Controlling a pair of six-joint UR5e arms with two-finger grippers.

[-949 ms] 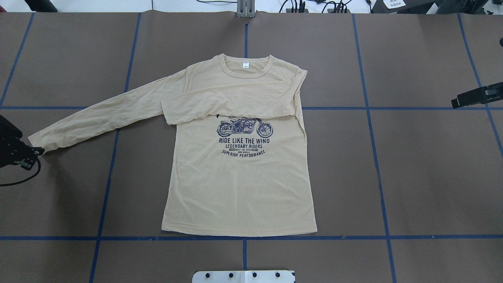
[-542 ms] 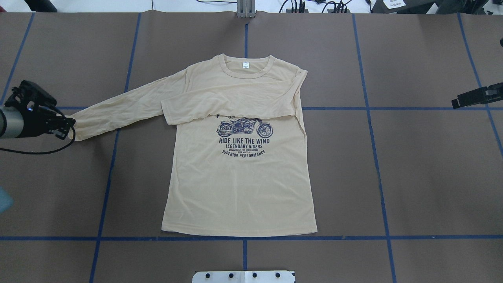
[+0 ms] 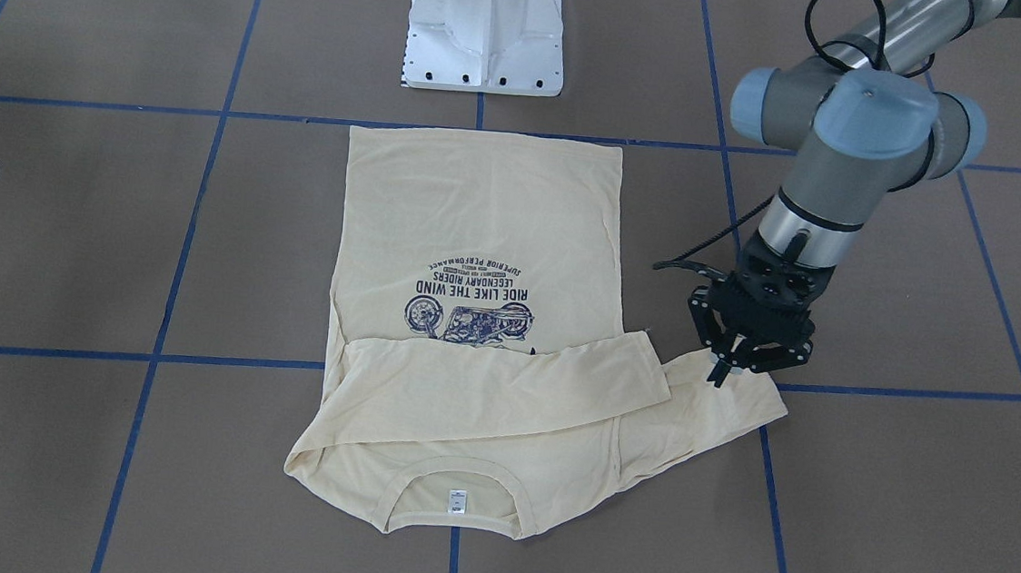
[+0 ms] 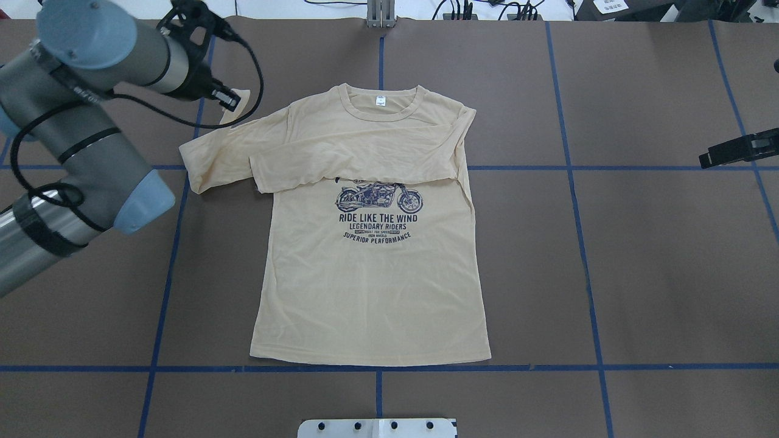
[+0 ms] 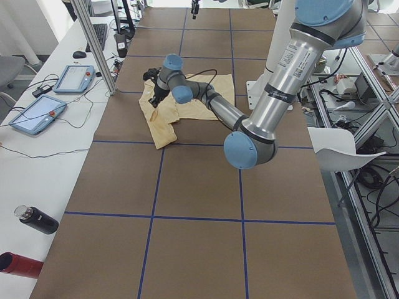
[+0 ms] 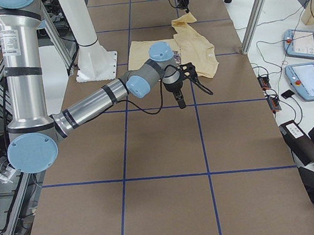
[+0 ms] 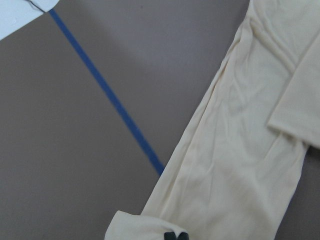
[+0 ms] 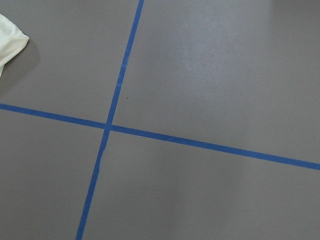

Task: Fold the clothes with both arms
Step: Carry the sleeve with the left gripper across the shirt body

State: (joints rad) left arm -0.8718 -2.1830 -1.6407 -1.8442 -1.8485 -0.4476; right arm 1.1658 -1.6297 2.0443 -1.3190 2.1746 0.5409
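Brown paper (image 4: 639, 274) with a blue tape grid covers the table. T-shirt (image 4: 371, 292) lies flat at centre, print up, collar away from the base. Right-side sleeve (image 4: 353, 159) already lies across the chest. Change over the last second: left gripper (image 4: 226, 97), pinched on the cuff (image 4: 242, 102), has carried it from the far-left square in toward the shoulder, so left-side sleeve (image 4: 210, 163) now doubles on itself. I judge this sleeve fold about midway. Right gripper (image 4: 706, 160) sits well apart; I can't tell how its jaws stand.

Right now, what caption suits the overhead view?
Left claw holds the T-shirt by one sleeve cuff; right claw hovers aside.
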